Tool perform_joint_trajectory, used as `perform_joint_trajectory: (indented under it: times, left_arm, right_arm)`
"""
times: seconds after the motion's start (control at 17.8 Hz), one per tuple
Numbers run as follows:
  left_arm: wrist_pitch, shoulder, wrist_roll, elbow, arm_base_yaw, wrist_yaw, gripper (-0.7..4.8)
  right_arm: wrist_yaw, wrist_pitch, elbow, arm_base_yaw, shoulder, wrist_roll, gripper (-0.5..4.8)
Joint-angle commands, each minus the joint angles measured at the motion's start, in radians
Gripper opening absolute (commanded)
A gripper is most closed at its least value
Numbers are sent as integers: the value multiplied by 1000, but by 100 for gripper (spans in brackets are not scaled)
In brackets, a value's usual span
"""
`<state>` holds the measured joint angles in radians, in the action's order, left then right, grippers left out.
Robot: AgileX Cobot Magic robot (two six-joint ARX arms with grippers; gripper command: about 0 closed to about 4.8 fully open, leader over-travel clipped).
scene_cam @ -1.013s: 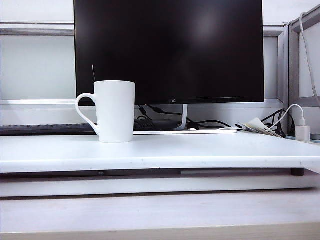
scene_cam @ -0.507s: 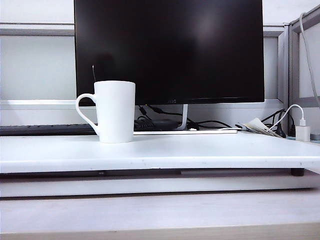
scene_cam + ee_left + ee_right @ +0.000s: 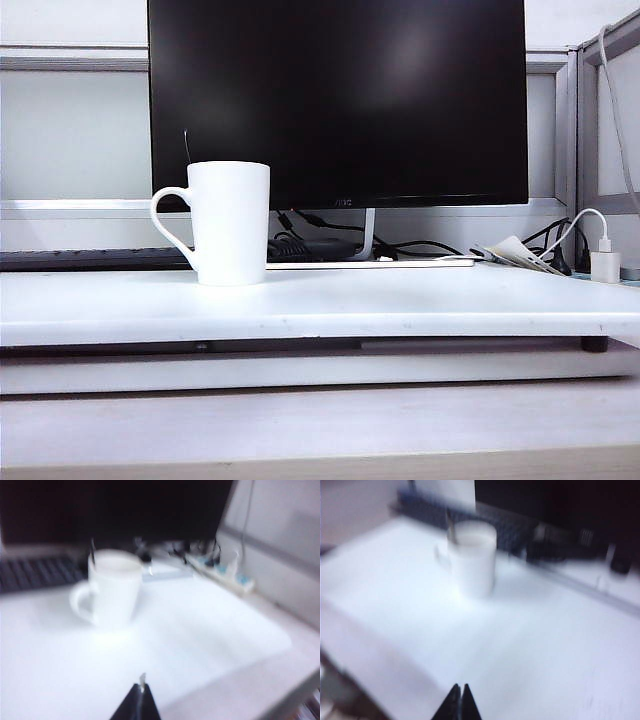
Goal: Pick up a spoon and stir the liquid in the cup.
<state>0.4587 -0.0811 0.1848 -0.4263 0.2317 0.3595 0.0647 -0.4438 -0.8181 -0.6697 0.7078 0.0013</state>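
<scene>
I see the right claw [image 3: 460, 694] pressed together, empty, above the worktop [image 3: 400, 300], well short of the cup [image 3: 230, 222]. Left claw [image 3: 141, 692] likewise together, empty. The spoon [image 3: 187, 146] stands inside the cup. The monitor [image 3: 340, 100] badge is too small to read.

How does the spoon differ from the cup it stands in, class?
The spoon is a wire-thin, dark-looking stem; the cup is broad and plain white. Only the spoon's handle shows above the rim, while the cup is seen whole, its looped handle included. Both stand roughly upright, well away from both shut grippers.
</scene>
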Motion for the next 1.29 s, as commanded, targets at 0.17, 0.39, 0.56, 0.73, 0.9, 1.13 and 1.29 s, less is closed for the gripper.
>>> perform_joint_trajectory:
  times: [0.17, 0.39, 0.56, 0.73, 0.9, 1.13, 1.29]
  left_arm:
    - [84, 0, 7, -4, -2, 0, -4]
    - [85, 0, 2, -4, -2, 0, -5]
    - [104, 74, -86, -3, -118, -26, -4]
    - [0, 77, -99, 37, -231, -206, -4]
    - [-298, 77, -101, 155, -283, -221, -4]
    - [-480, 77, -95, 276, -300, -199, -4]
    - [-484, 77, -93, 337, -300, -198, -4]
  right_arm:
    - [1, -146, -4, 0, -2, 4, 0]
    - [1, -161, -4, 0, -2, 4, 0]
    - [0, -161, -4, 0, -2, 4, 0]
    - [2, -161, -4, 0, -2, 4, 0]
    - [-2, -161, -4, -1, -2, 4, 0]
    - [-3, -161, -4, 0, -2, 4, 0]
    - [-2, -161, -4, 0, -2, 4, 0]
